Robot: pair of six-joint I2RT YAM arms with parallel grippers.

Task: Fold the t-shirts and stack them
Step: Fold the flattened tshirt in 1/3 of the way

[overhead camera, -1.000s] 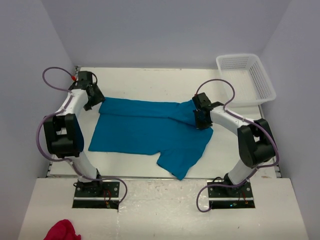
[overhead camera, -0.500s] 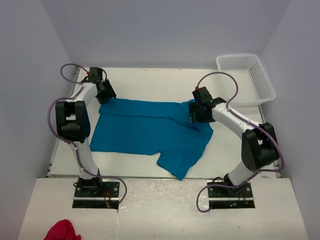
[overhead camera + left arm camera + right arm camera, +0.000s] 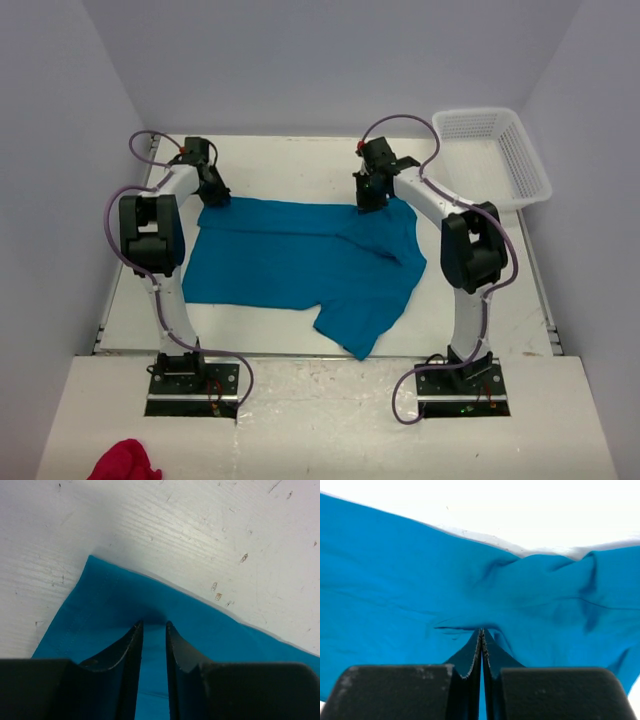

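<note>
At t-shirt (image 3: 300,255) far edge: left arm (image 3: 178,185), right arm (image 3: 420,190) extended forward.

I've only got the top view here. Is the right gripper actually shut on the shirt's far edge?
Observer: No. In the right wrist view the right gripper is shut, but it is above the shirt, not gripping it.
Operator: And the left one?
Observer: The left gripper has a narrow gap between its fingers, with flat fabric showing in it.
Operator: Where on the shirt is it?
Observer: Its tips sit just inside a corner, with bare table beyond the hem.
</note>
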